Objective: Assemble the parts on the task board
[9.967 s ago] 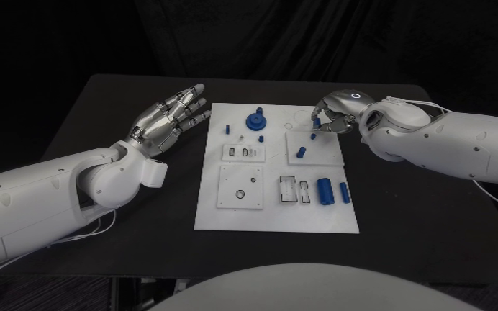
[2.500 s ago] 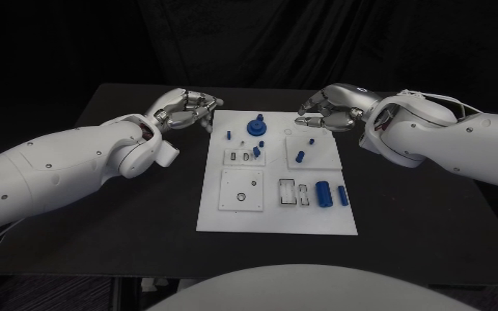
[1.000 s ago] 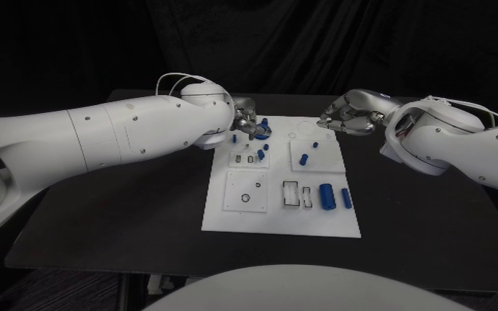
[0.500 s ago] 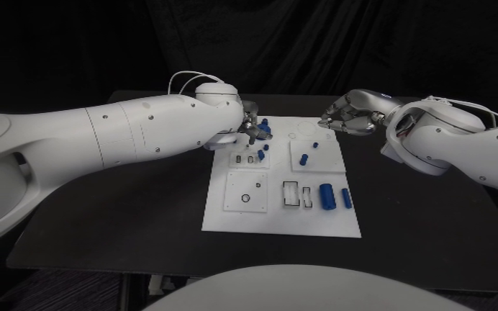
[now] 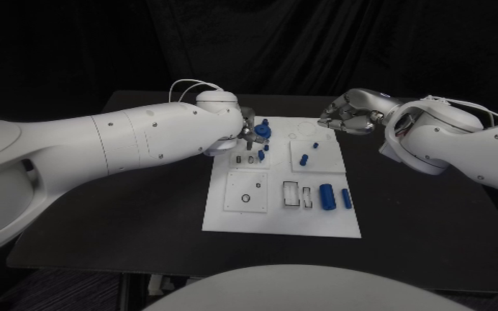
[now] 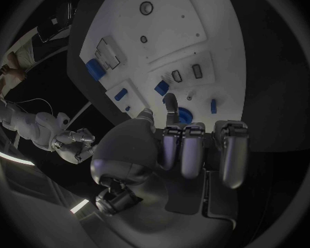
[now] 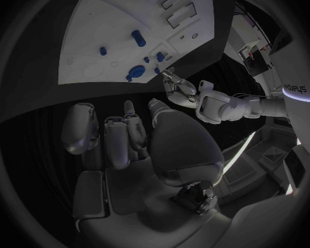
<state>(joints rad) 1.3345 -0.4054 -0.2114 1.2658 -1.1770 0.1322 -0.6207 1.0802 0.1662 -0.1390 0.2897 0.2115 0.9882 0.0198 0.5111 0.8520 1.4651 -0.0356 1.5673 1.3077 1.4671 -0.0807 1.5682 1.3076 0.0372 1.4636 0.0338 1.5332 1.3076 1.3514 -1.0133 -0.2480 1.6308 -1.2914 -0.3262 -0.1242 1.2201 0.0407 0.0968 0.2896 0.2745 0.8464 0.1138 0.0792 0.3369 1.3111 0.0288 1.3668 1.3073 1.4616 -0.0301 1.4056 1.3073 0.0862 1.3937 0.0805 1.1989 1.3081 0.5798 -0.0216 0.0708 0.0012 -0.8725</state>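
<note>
Board [image 5: 237,219] lay in the middle of the black table [image 5: 124,203], a white plate running from the centre of the head view down toward the lower middle. Small blue parts sat on it: a round knob [image 5: 263,131] at its upper left corner, a short peg [image 5: 262,155] just below that, another peg [image 5: 302,158] in the raised square at the upper right, and a thick cylinder [image 5: 326,196] with a thinner piece [image 5: 345,198] beside it at the right edge, lower down. Empty slots showed in the lower left and middle of the plate.

The left hand [image 5: 249,129] reached in from the left of the frame, at the end of the large white arm, and its fingers [image 6: 170,103] were beside the round knob. In the left wrist view two fingers stretched forward past the knob to a small peg, the knob to the right of both, while the others lay curled back against the palm; whether they truly gripped it could not be told.

The right hand [image 5: 349,118] hung at the upper right of the board, just off its corner, fingers curled inward and close together with nothing seen between them. In the right wrist view its fingers [image 7: 121,135] lay folded over the palm, well apart from the parts on the board [image 7: 100,44].
</note>
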